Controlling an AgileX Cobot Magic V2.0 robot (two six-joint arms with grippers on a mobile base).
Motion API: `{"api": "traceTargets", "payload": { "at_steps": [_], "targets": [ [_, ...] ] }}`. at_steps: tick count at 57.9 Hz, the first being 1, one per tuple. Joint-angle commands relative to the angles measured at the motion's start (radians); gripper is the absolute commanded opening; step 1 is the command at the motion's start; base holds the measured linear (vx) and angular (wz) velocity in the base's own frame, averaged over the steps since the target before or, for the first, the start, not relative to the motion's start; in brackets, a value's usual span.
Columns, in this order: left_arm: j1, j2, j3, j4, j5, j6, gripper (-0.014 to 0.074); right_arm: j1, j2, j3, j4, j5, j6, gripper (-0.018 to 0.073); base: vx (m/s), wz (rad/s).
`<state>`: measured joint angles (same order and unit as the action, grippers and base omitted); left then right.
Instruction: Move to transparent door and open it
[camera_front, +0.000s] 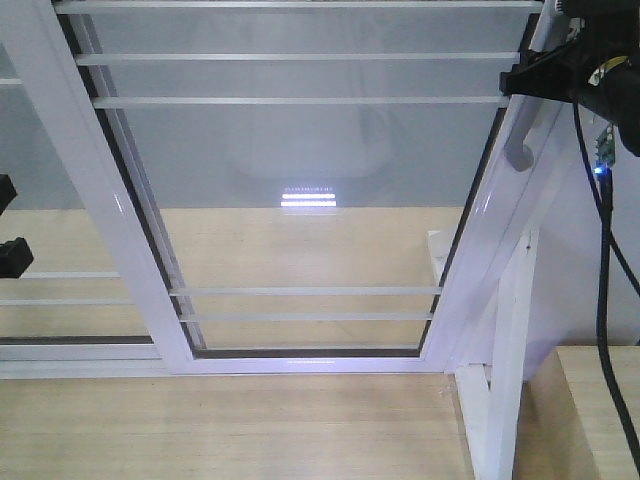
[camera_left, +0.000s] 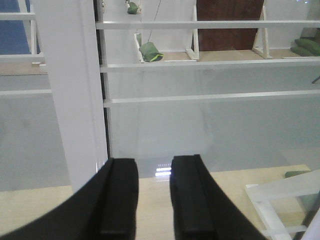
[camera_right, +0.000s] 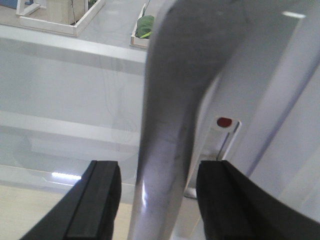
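The transparent door (camera_front: 300, 170) stands ahead, its grey handle (camera_right: 170, 125) on the right upright. The right gripper (camera_right: 160, 200) straddles that handle, jaws wide and not yet gripping, seemingly placed to close and pull; the left gripper (camera_left: 152, 200), slightly parted, holds nothing

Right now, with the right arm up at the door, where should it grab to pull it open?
Grab the grey handle mid-bar, coming straight from the front. It bows away from the door, which leaves finger room on either side. The right gripper straddles it, open.
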<state>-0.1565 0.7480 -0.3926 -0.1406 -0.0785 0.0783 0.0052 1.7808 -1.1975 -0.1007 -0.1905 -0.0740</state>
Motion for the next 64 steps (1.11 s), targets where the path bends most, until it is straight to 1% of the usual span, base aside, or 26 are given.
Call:
{"api": "traceTargets", "payload": {
  "at_steps": [1,9,20,30,36,39,44,64],
  "targets": [
    [-0.002,-0.003,-0.034,-0.008,-0.075,-0.007,0.0329,-0.003,-0.021,-0.061,-0.007,-0.094,-0.013,0.0421,0.0,0.0],
    [-0.002,-0.003,-0.034,-0.008,-0.073,-0.007,0.0329,-0.003,0.018,-0.097,-0.007,-0.102,-0.012,0.0412,0.0,0.0],
    [-0.002,-0.003,-0.034,-0.008,-0.061,-0.007,0.0329,-0.001,0.036,-0.114,-0.004,-0.106,0.005,0.0376,0.0,0.0],
    [-0.002,-0.003,-0.034,-0.008,-0.053,-0.007,0.0329,-0.001,0.036,-0.114,-0.005,-0.1,0.068,0.0339,0.0,0.0],
    [-0.002,-0.003,-0.034,-0.008,-0.052,-0.007,0.0329,-0.001,0.036,-0.114,-0.007,-0.09,0.106,0.0333,0.0,0.0],
    [-0.002,-0.003,-0.034,-0.008,-0.052,-0.007,0.0329,0.002,0.036,-0.114,-0.007,-0.087,0.108,0.0333,0.0,0.0],
    [-0.002,-0.003,-0.034,-0.008,-0.052,-0.007,0.0329,0.021,0.036,-0.114,-0.012,-0.085,0.096,0.0333,0.0,0.0],
    [-0.002,-0.003,-0.034,-0.009,-0.052,-0.007,0.0329,0.159,0.036,-0.114,-0.011,-0.097,0.093,0.0333,0.0,0.0]
  ]
}}
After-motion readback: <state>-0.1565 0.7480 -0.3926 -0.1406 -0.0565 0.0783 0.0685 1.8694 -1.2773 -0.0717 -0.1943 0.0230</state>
